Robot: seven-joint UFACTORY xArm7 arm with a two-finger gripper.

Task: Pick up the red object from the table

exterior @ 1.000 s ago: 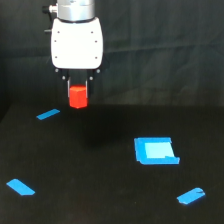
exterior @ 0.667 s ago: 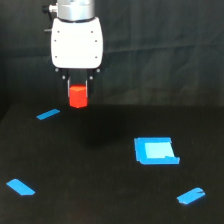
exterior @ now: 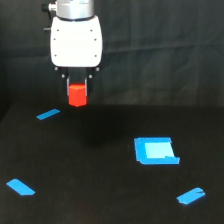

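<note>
We see matte black surface [exterior: 100,170], bright red-orange object [exterior: 77,95], white arm housing [exterior: 76,42], blue square patch [exterior: 155,150] with paler centre, three blue strips.

One red object [exterior: 77,95]; three blue tape strips [exterior: 48,114], possibly more unseen; one blue square patch [exterior: 155,150].

White boxy gripper [exterior: 77,90], silver wrist collar [exterior: 75,8], dark fingers [exterior: 68,85].
</note>
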